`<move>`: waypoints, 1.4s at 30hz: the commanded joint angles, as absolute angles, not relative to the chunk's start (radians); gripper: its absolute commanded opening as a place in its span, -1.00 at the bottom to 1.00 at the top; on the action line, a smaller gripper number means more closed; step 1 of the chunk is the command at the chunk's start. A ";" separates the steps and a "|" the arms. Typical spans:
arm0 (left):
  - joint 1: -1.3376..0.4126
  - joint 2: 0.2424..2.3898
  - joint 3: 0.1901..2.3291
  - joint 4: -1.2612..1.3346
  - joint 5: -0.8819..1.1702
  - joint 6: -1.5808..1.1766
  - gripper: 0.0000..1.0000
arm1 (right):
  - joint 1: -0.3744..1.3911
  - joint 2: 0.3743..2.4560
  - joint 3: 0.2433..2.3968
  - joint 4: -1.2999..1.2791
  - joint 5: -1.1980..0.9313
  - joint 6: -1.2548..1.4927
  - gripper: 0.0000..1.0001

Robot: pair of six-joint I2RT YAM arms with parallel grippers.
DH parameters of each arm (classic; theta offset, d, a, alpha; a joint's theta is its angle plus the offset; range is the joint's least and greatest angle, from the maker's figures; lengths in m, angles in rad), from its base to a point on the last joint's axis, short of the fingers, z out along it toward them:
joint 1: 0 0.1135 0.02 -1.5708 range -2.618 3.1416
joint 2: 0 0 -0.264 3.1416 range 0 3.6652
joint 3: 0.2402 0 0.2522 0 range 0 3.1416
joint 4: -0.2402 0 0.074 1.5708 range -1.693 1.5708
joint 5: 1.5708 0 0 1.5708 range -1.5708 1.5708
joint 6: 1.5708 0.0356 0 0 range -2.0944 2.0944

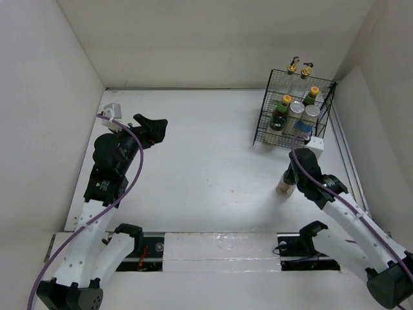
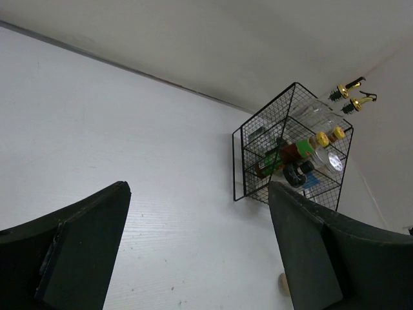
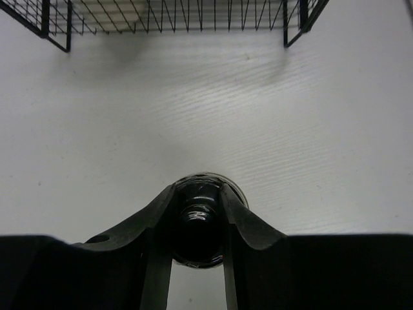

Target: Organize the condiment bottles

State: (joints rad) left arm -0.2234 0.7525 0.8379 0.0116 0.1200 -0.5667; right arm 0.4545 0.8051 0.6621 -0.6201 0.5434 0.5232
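A small jar with a black lid is held above the white table in front of the basket; in the top view its pale body shows below my right gripper. My right gripper carries it at a slant, both fingers pressed against the lid's sides. The other condiment bottles sit in the black wire basket: two clear gold-spouted ones at the back, orange-capped ones, silver-lidded jars. My left gripper hovers open and empty at the far left, pointing towards the basket.
White walls close in the table at the back and on both sides. The basket stands in the back right corner, close to the right wall. The arm bases and a rail run along the near edge.
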 commanded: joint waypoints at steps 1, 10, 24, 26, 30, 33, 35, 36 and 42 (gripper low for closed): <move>-0.227 0.752 0.845 0.063 0.123 -0.571 0.68 | 0.466 0.813 0.801 -0.482 0.661 0.404 -0.79; -0.227 0.770 0.845 0.063 0.135 -0.571 0.68 | 0.253 1.041 1.027 -0.137 0.540 0.209 -0.73; -0.227 0.779 0.856 0.054 0.115 -0.571 0.70 | 0.026 1.267 1.088 0.021 0.419 0.216 -0.73; -0.227 0.779 0.856 0.054 0.115 -0.571 0.70 | 0.015 1.288 1.074 0.035 0.385 0.225 -0.73; -0.227 0.801 0.856 0.054 0.126 -0.571 0.70 | 0.003 1.331 1.025 0.048 0.305 0.281 -0.73; -0.227 0.801 0.856 0.054 0.126 -0.571 0.70 | 0.003 1.342 0.973 0.069 0.296 0.302 -0.70; -0.227 0.801 0.856 0.054 0.126 -0.571 0.70 | 0.003 1.351 0.951 0.090 0.296 0.313 -0.55; -0.227 0.801 0.856 0.054 0.135 -0.571 0.70 | 0.003 1.364 0.940 0.091 0.287 0.313 -0.50; -0.227 0.790 0.856 0.054 0.126 -0.571 0.70 | -0.006 1.364 0.931 0.091 0.278 0.313 0.29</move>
State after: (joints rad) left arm -0.2234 0.8089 0.8379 0.0166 0.1230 -0.5671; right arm -0.0010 1.3804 0.9348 0.0189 0.3027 0.3012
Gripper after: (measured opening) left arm 0.848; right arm 0.605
